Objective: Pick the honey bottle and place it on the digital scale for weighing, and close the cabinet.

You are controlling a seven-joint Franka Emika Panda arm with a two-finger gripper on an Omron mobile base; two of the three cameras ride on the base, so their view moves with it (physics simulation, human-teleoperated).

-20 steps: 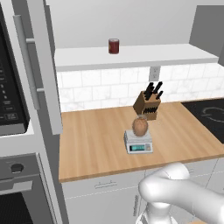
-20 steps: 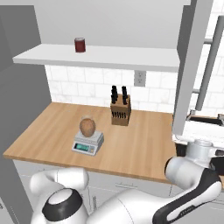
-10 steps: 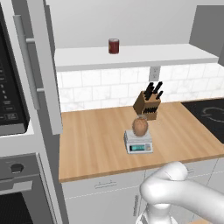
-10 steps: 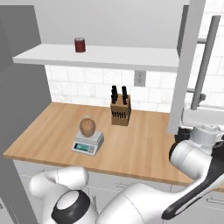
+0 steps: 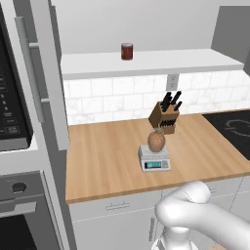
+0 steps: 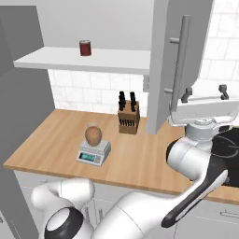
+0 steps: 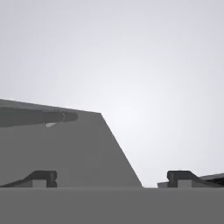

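Observation:
The amber honey bottle [image 5: 156, 141] [image 6: 93, 135] stands on the light grey digital scale [image 5: 155, 160] [image 6: 94, 154] in the middle of the wooden counter. The cabinet has its right door [image 6: 179, 65] partly swung out, and its left door [image 5: 46, 78] stands open edge-on. My gripper [image 6: 205, 92] [image 7: 111, 177] is open and holds nothing. It sits right behind the right door's lower edge, far to the right of the scale. In the hand view a flat grey door face lies close ahead of the fingertips [image 7: 41, 177].
A dark red jar [image 5: 127, 51] [image 6: 85, 47] stands on the white cabinet shelf [image 5: 146, 63]. A wooden knife block [image 5: 165, 117] [image 6: 128, 119] sits just behind the scale. A black cooktop [image 5: 234, 127] lies at the counter's right end, with a microwave [image 5: 10, 97] and an oven at the left.
The right cabinet door has swung left, toward the shelf. My hand has risen and moved left with it, behind its lower edge. The honey bottle and scale have not moved.

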